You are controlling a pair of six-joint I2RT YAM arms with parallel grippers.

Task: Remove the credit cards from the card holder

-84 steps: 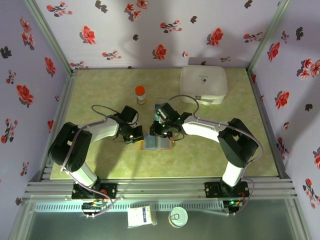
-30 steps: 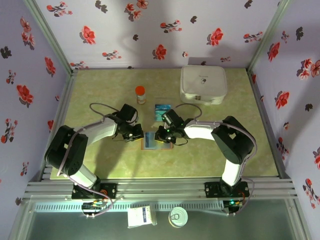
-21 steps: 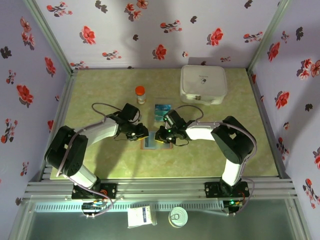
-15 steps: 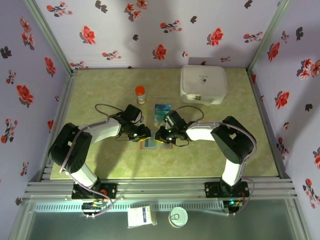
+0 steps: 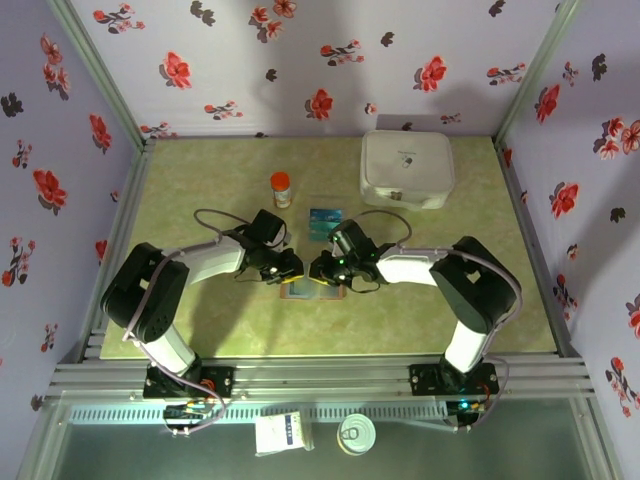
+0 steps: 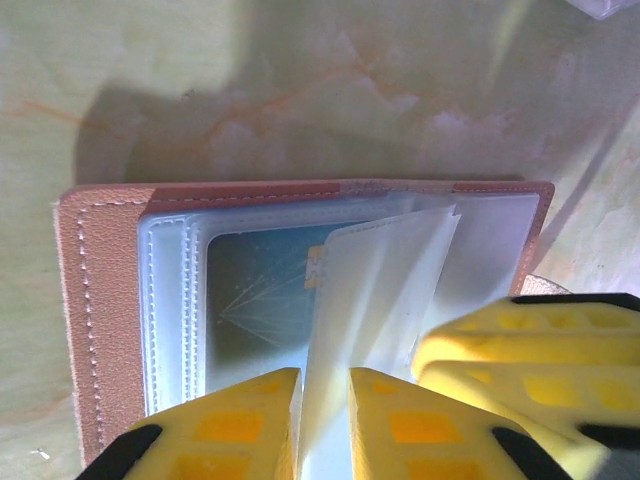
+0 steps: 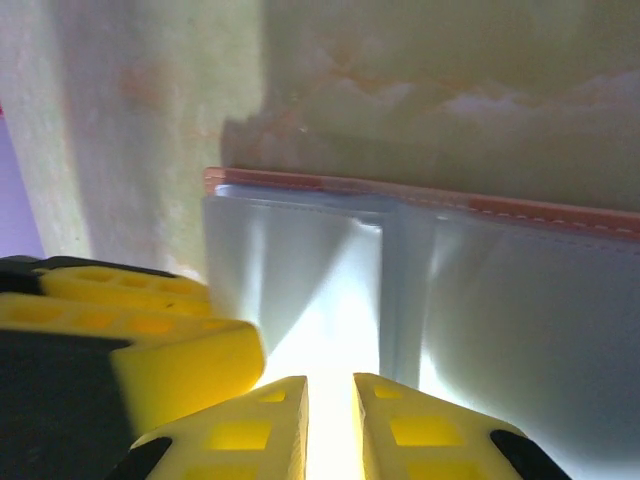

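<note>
Top external view, nearest first: bare table [image 5: 250,335] runs from the arm bases up to the two claws, open across its whole width along the metal rail. At mid-table the left claw [image 5: 287,268] and right claw [image 5: 320,268] meet almost tip to tip over the open card holder [image 5: 310,291]. It lies flat right under them, its near edge showing on the base side.

In the left wrist view the left claw [image 6: 323,415] is narrow. A clear plastic leaf [image 6: 370,290] runs down into the slit between its fingers, and whether it is pinched cannot be told. Just ahead a pocketed card [image 6: 262,290], teal, sits inside the holder, with the stitched brown border ahead and to the left. The right claw's yellow fingers [image 6: 520,350] crowd in from the right.

In the right wrist view the right claw [image 7: 330,415] is also narrow, over glaring clear pockets, and its grip is unclear.

Beyond both claws a loose card [image 5: 322,222] lies apart from the holder. Farther left stands an orange-capped bottle [image 5: 281,189], and farther right a white case [image 5: 406,170] sits near the back wall. Free table flanks both arms.
</note>
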